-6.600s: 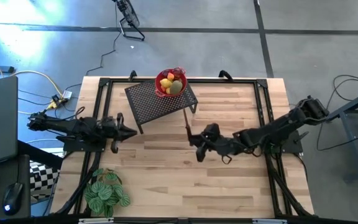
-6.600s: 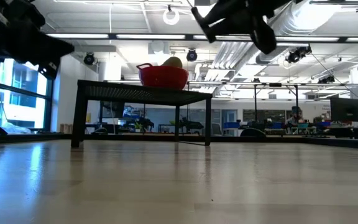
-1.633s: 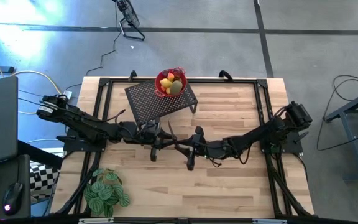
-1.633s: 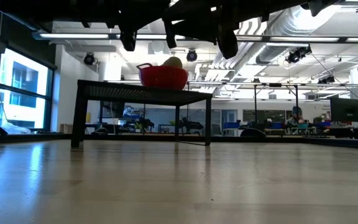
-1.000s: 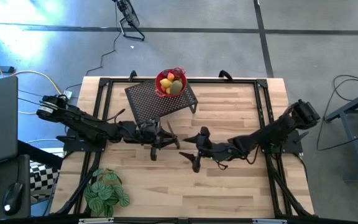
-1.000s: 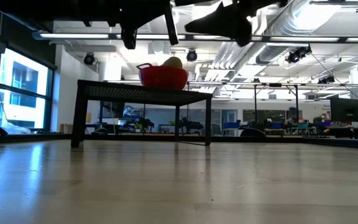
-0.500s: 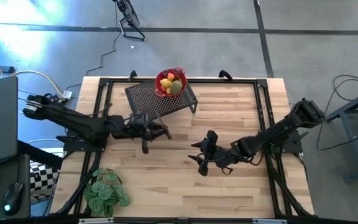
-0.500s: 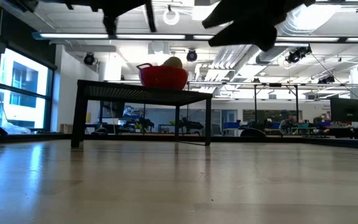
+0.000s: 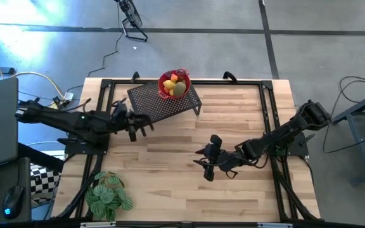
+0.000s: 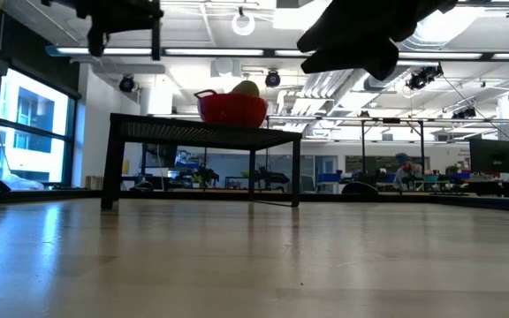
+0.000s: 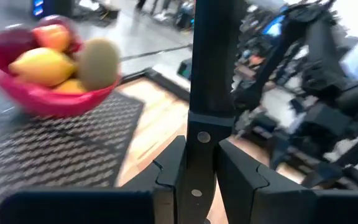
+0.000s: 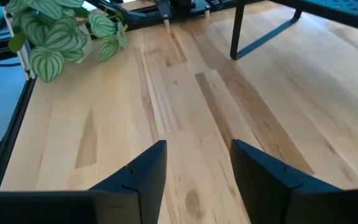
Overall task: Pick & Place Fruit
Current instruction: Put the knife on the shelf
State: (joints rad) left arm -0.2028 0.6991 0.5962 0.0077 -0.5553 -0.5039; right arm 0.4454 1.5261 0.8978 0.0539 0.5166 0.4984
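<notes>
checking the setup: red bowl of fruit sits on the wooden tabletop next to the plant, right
Not quite. The red bowl of fruit sits on the black mesh stand, far from the plant. The high view shows it.

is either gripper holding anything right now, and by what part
The left gripper is shut on a thin dark bar, gripped at its lower end. The right gripper holds nothing; bare wooden table shows between its fingers.
</notes>
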